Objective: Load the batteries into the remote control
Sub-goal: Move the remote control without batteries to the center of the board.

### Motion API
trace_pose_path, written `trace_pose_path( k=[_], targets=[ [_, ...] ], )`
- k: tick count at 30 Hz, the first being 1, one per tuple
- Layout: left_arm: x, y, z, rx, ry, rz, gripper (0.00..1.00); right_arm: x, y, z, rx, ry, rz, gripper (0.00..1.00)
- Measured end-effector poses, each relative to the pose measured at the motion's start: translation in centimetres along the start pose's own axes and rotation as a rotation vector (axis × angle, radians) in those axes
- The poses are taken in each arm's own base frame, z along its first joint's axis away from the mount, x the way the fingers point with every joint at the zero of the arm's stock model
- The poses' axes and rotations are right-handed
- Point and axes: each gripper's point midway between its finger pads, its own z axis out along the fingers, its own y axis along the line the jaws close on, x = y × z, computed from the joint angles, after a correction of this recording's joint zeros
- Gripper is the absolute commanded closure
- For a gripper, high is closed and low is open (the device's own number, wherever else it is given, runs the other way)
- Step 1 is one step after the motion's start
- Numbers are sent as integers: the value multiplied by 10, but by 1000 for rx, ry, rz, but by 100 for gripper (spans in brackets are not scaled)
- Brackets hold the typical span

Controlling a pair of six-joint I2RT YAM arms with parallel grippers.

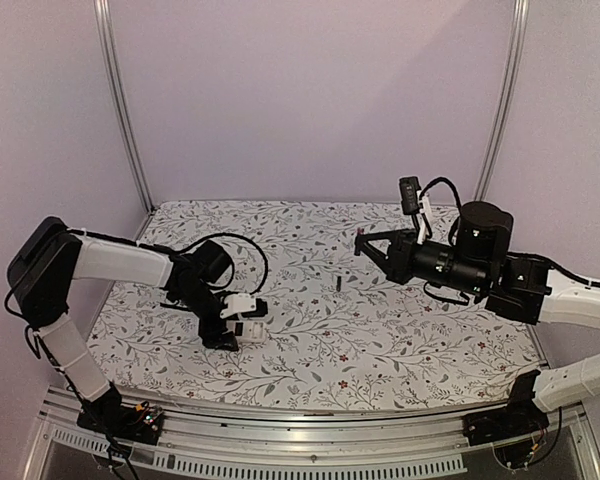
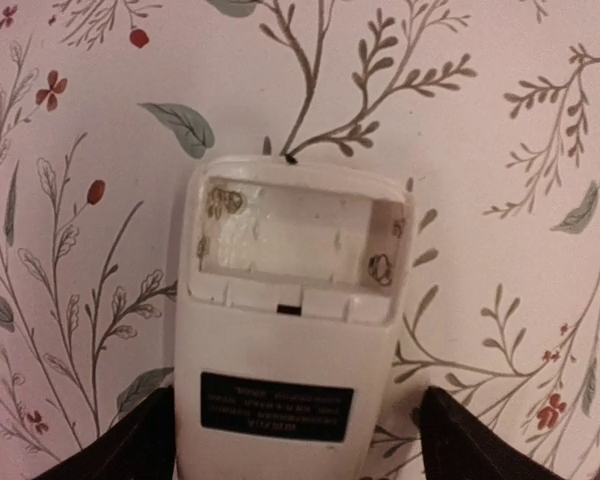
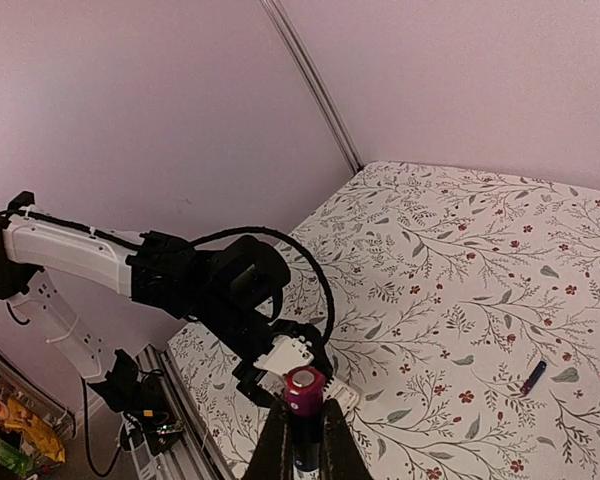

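The remote control (image 2: 280, 350) lies back-up on the floral cloth, its battery slot (image 2: 295, 240) uncovered and empty. My left gripper (image 2: 295, 445) straddles the remote's lower end, open: the left finger (image 2: 130, 450) sits at its side, while the right finger (image 2: 480, 440) stands off with a gap. In the top view this gripper (image 1: 235, 330) is at the remote control (image 1: 252, 328), left of centre. My right gripper (image 3: 302, 440) hangs above the table, shut on a black battery (image 3: 305, 395) with a magenta end. A second battery (image 1: 337, 284) lies loose mid-table.
The floral cloth (image 1: 400, 340) covers the table. Metal posts (image 1: 120, 100) rise at the back corners in front of plain walls. A rail (image 1: 310, 440) with the arm bases runs along the near edge. The loose battery (image 3: 533, 376) lies left of my right gripper.
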Motion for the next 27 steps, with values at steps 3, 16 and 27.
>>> trace_pose_path(
  k=[3,16,27],
  targets=[
    [-12,-5,5,0,-7,9,35,1,-2,-1,9,0,6,100],
    [-53,-32,19,-12,-72,-19,53,-6,-14,-13,78,-21,8,100],
    [-93,-43,35,-28,-82,-33,38,2,-35,-20,170,14,32,100]
  ],
)
